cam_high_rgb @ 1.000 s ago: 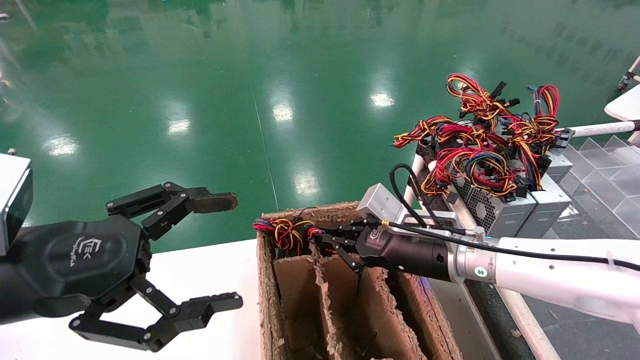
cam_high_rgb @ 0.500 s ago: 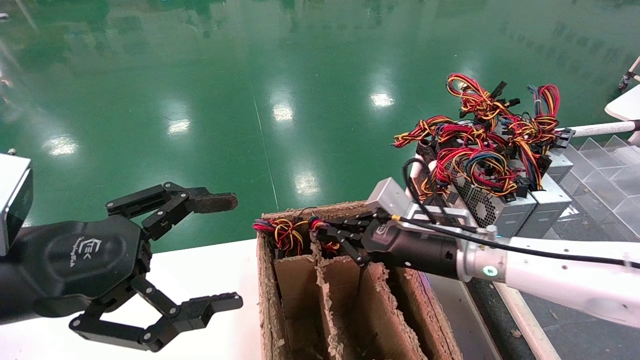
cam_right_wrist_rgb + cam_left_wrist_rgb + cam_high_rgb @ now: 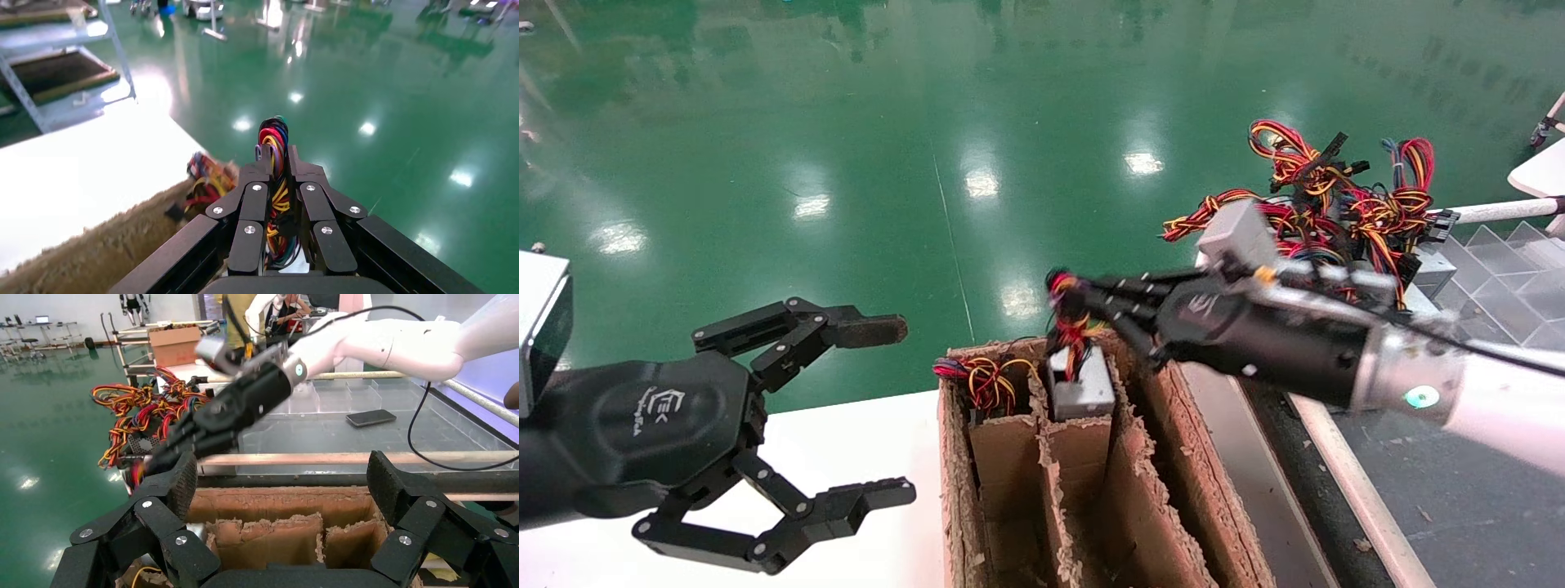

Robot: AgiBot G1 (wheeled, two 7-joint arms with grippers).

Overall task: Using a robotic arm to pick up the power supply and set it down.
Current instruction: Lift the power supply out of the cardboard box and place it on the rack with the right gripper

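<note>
My right gripper (image 3: pixel 1068 300) is shut on the red, yellow and black wire knot of the power supply (image 3: pixel 1079 385). The small grey box hangs below the fingers, half risen out of the middle slot of the cardboard box (image 3: pixel 1152 490). In the right wrist view the wire bundle (image 3: pixel 273 133) is pinched between the closed fingers (image 3: pixel 256 202). My left gripper (image 3: pixel 883 412) hovers open over the white table to the left of the carton, empty, and faces the carton in the left wrist view (image 3: pixel 283 478).
A second bundle of wires (image 3: pixel 981 380) sticks out of the carton's left slot. Grey boxes with big loose wire loops (image 3: pixel 1336 212) are piled on a rack at the right. The white table (image 3: pixel 870 445) borders the carton, with green floor beyond.
My right gripper has risen and swung up from the carton's rim, pulling the power supply by its wires so the grey box now shows above the dividers. The left arm has not moved.
</note>
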